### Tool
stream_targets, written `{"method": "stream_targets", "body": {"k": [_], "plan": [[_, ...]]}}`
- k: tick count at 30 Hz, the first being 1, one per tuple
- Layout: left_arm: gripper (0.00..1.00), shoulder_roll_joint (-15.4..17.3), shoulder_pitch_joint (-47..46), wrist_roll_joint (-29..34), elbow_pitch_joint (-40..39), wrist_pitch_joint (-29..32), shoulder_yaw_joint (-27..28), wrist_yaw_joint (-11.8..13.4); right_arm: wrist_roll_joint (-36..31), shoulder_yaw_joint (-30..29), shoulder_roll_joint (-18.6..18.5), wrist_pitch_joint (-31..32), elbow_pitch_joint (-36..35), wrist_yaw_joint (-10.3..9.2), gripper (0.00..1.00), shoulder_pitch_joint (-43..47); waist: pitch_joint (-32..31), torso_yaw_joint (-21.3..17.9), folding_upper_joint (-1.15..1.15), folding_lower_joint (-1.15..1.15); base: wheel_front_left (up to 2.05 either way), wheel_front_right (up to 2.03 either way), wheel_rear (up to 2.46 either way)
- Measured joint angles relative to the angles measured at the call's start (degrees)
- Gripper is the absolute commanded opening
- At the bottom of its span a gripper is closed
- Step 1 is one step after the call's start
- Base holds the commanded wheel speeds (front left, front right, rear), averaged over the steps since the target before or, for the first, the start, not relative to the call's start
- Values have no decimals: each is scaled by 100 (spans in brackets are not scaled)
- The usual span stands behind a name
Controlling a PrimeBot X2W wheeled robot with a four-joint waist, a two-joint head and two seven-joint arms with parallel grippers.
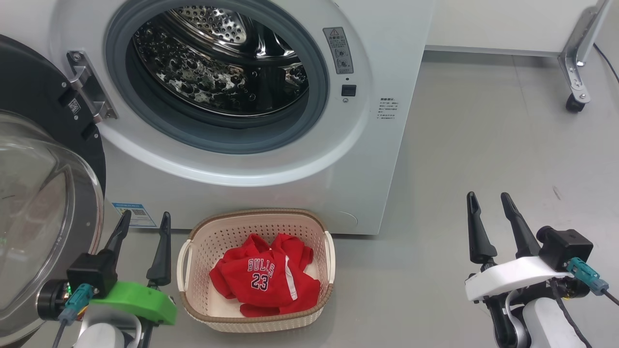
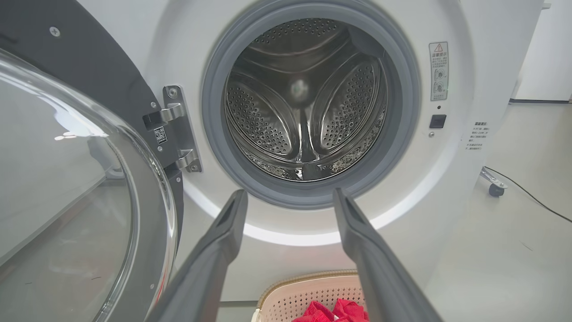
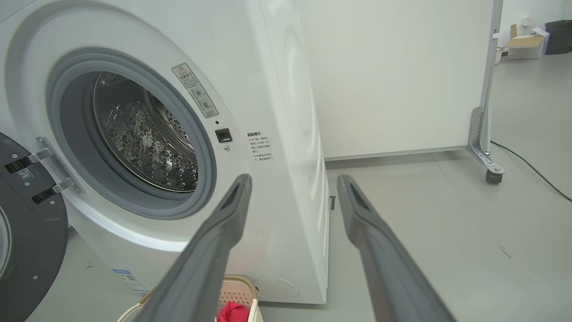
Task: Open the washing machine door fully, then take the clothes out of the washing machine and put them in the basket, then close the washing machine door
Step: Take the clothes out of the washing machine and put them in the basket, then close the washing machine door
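Note:
The white washing machine (image 1: 377, 159) stands with its door (image 1: 43, 203) swung wide open to the left, glass bowl facing me. Its steel drum (image 1: 217, 58) shows bare metal with no fabric in it, the same in the left wrist view (image 2: 308, 103). The red clothes (image 1: 266, 278), the "BULLS 23" jersey on top, lie in the cream basket (image 1: 193, 241) on the floor before the machine. My left gripper (image 1: 145, 224) is open beside the basket's left end, close to the door. Well right of the basket, my right gripper (image 1: 488, 203) is open with nothing between its fingers.
Grey floor (image 1: 483, 145) spreads to the right of the machine. A white panel on a metal caster foot (image 1: 575, 92) stands at the back right, with a black cable (image 3: 532, 167) trailing along the floor by it.

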Motion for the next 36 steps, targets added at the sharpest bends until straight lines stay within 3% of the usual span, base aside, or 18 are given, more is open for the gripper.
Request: {"method": "stream_targets", "body": {"k": [36], "plan": [[100,-9,534,-1,-576,0,-51,-10,-11,94,-46,0,-43,0,100,95,-20,-111,0,0,0,0,0]]}}
